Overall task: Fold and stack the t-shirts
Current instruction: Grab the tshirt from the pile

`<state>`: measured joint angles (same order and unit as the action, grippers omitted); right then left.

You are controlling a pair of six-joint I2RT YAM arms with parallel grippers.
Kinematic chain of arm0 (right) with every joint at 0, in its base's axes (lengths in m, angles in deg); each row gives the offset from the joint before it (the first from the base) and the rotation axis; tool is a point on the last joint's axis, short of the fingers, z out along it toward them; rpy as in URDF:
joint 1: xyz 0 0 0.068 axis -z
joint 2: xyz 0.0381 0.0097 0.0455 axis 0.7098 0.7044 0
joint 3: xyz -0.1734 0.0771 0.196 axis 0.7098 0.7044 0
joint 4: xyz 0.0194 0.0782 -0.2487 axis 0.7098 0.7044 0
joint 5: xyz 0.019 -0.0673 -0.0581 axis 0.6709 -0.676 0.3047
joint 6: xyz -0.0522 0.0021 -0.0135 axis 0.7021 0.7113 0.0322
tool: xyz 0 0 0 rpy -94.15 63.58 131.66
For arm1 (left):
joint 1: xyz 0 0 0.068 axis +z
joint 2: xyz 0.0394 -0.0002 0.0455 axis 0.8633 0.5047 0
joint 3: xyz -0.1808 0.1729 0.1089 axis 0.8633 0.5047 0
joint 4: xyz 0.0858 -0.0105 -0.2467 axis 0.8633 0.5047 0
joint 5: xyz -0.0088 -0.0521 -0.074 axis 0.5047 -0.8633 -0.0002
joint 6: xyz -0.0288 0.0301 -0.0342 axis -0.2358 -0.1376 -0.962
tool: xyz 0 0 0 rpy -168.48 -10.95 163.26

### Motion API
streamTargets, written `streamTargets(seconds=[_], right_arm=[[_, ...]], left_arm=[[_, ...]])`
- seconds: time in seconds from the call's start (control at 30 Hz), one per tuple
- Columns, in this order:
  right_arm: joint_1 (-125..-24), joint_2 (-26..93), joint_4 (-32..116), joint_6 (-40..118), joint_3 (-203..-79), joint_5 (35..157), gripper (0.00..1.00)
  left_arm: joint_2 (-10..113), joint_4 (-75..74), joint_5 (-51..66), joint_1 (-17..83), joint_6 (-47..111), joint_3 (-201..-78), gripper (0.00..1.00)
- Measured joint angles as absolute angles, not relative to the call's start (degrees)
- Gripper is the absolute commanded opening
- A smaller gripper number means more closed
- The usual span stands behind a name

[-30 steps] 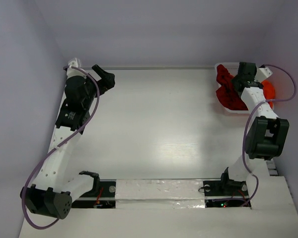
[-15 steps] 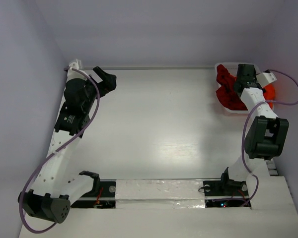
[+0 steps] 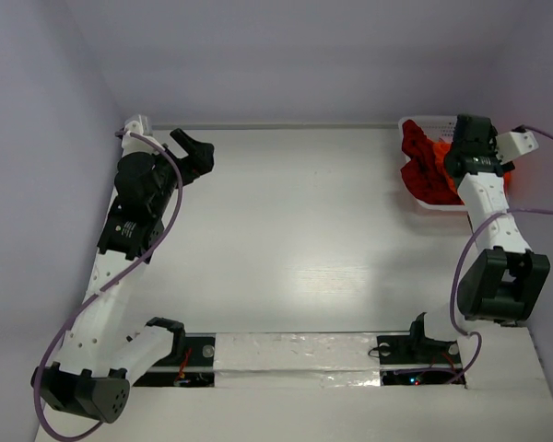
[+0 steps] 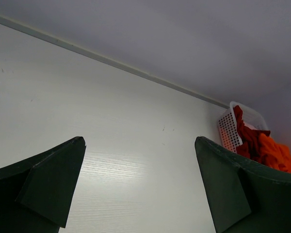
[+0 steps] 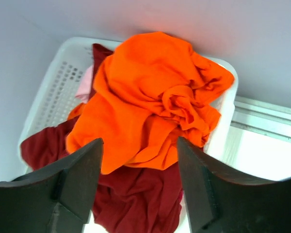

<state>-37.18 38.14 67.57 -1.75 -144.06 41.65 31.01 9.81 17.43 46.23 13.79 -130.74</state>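
Note:
The t-shirts lie crumpled in a white lattice basket [image 5: 52, 82] at the table's back right corner. A bright orange t-shirt [image 5: 150, 92] is on top, and dark crimson t-shirts [image 5: 136, 204] lie under it and hang over the rim. My right gripper [image 5: 139, 141] hovers just above this pile, open, with nothing between its fingers. In the top view the right gripper [image 3: 467, 140] covers about the right half of the basket, leaving crimson cloth [image 3: 422, 173] showing. My left gripper [image 3: 194, 147] is at the back left over bare table, open and empty. In the left wrist view the left gripper [image 4: 139, 141] faces the distant basket [image 4: 227, 130].
Grey walls close the table [image 3: 295, 230] in at the back and on both sides, and the basket stands tight in the right corner. The arm bases and a pale strip [image 3: 295, 354] run along the near edge.
My right arm has swung right and higher over the basket, and its fingers have narrowed a little. The left arm has shifted slightly toward the front left.

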Motion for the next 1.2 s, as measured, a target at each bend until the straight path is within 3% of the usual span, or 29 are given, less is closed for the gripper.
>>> streamTargets(seconds=[0.57, 1.2], right_arm=[[-27.0, 54.1, 74.6, -7.5, -148.0, 43.5, 0.59], [-27.3, 54.7, 74.0, -3.3, -152.6, 45.4, 0.51]], left_arm=[[30.8, 12.1, 15.8, 46.3, 13.8, -130.7, 0.95], [31.0, 11.8, 14.8, 45.8, 14.0, -130.5, 0.96]])
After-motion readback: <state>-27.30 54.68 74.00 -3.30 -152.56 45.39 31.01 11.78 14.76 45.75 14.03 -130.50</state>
